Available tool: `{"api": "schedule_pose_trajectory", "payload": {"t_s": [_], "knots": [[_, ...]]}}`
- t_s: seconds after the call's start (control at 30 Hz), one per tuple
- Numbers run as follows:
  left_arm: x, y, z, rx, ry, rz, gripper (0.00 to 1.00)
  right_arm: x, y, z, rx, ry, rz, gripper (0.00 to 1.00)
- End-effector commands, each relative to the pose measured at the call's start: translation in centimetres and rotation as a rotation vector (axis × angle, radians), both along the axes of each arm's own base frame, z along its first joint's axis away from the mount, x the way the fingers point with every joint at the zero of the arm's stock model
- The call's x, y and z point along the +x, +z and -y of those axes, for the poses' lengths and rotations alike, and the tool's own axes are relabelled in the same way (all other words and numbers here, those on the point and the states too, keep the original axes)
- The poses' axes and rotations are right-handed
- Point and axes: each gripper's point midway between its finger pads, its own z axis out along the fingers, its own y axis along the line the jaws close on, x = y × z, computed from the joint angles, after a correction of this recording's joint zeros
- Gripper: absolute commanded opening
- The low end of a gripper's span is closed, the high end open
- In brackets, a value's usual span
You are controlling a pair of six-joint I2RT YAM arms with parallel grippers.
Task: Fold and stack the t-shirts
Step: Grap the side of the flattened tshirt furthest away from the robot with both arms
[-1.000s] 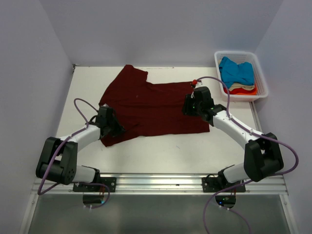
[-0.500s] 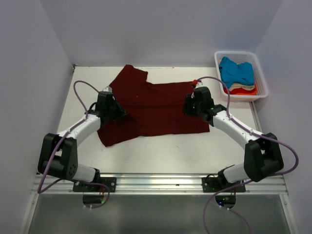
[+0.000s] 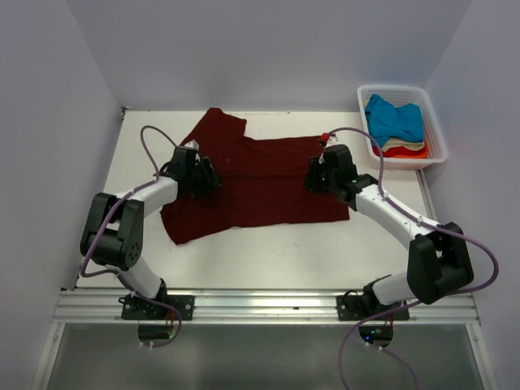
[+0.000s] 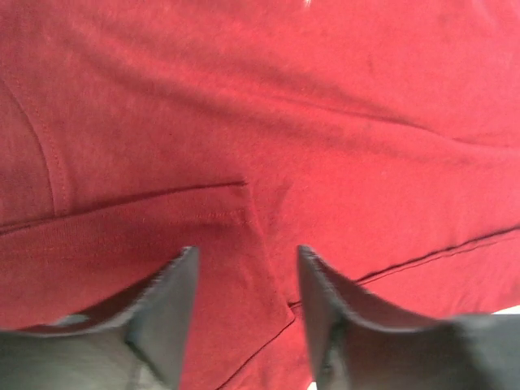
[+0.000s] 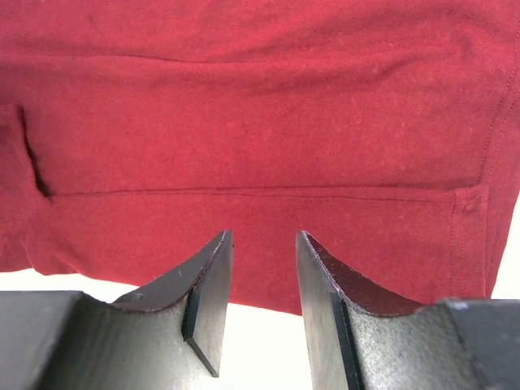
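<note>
A dark maroon t-shirt [image 3: 260,175] lies spread flat on the white table [image 3: 276,248]. My left gripper [image 3: 214,177] hovers open over its left part, near the sleeve. In the left wrist view its fingers [image 4: 175,313] straddle a folded flap of the maroon cloth [image 4: 244,244] without pinching it. My right gripper [image 3: 309,175] stands open over the shirt's right side. In the right wrist view the gripper [image 5: 264,248] is just above the hem [image 5: 268,195], with bare table below. More t-shirts lie in the basket: bright blue [image 3: 394,118], cream [image 3: 401,144] and orange-red [image 3: 409,152].
The white slatted basket [image 3: 439,130] stands at the far right corner of the table. Grey walls close in the left, back and right sides. A metal rail [image 3: 260,305] runs along the near edge, and purple cables loop off both arms.
The left gripper swung from the shirt's near-left edge toward the far side and inward, then opened and let go of the cloth. The shirt's left edge now lies folded inward. The right arm stayed put.
</note>
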Motion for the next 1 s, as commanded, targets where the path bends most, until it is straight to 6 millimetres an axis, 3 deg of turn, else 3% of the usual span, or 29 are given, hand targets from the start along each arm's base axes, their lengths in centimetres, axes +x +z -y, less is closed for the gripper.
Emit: {"api": "schedule_pose_trajectory", "payload": {"t_s": [0.0, 0.03, 0.13, 0.17, 0.2, 0.23, 0.27, 0.3, 0.33, 0.37, 0.4, 0.43, 0.5, 0.53, 0.63, 0.7, 0.83, 0.97], "knots": [[3.3, 5.2, 0.6, -0.006, -0.035, 0.211, 0.62, 0.1, 0.8, 0.3, -0.016, -0.002, 0.026, 0.42], [3.6, 5.9, 0.4, 0.004, -0.029, 0.235, 0.67, 0.2, 0.8, 0.3, -0.012, 0.0, 0.026, 0.42], [6.0, 10.4, -0.8, 0.076, 0.011, 0.365, 1.0, 0.5, 0.6, 0.1, -0.012, 0.001, 0.023, 0.43], [7.6, 12.7, -1.2, 0.107, 0.021, 0.429, 1.0, 0.7, 0.3, 0.0, -0.014, 0.002, 0.017, 0.43], [8.7, 13.8, -1.7, 0.136, 0.041, 0.459, 1.0, 0.8, 0.3, -0.1, -0.012, 0.004, 0.016, 0.43], [10.0, 12.9, -1.9, 0.162, 0.039, 0.443, 1.0, 1.2, 0.5, -0.3, -0.01, 0.004, 0.02, 0.44], [12.0, 15.3, -2.4, 0.166, 0.057, 0.469, 1.0, 1.5, 0.1, -0.5, -0.014, 0.006, 0.01, 0.44], [13.2, 15.2, -2.7, 0.171, 0.059, 0.453, 1.0, 1.6, 0.0, -0.5, -0.02, 0.01, 0.001, 0.45], [14.8, 12.3, -2.9, 0.191, 0.045, 0.386, 1.0, 2.1, 0.6, -0.8, -0.017, 0.016, 0.009, 0.45], [16.8, 14.4, -3.4, 0.195, 0.054, 0.405, 1.0, 2.3, 0.7, -0.9, -0.018, 0.019, 0.007, 0.46], [18.0, 14.0, -3.6, 0.204, 0.053, 0.389, 1.0, 2.4, 0.3, -0.9, -0.027, 0.021, -0.008, 0.46], [20.7, 13.6, -3.6, 0.223, 0.046, 0.393, 1.0, 2.8, 0.8, -1.1, -0.022, 0.025, 0.001, 0.46], [22.3, 11.7, -4.4, 0.261, 0.058, 0.329, 0.99, 3.0, 0.8, -1.5, -0.015, 0.035, -0.003, 0.46], [24.6, 11.0, -4.4, 0.267, 0.058, 0.337, 0.99, 3.2, 1.0, -1.6, -0.012, 0.035, 0.004, 0.46], [27.3, 8.0, -5.3, 0.279, 0.076, 0.3, 0.97, 3.3, 1.1, -1.7, -0.011, 0.041, 0.005, 0.46], [27.9, 5.5, -5.3, 0.263, 0.084, 0.276, 0.96, 3.1, 1.1, -1.6, -0.012, 0.041, 0.004, 0.46], [28.5, 3.5, -6.0, 0.218, 0.122, 0.287, 0.95, 2.5, 0.7, -1.3, -0.021, 0.043, -0.001, 0.46], [30.0, 4.0, -6.0, 0.207, 0.143, 0.366, 0.95, 2.0, 0.1, -1.1, -0.032, 0.05, -0.013, 0.46]]}}
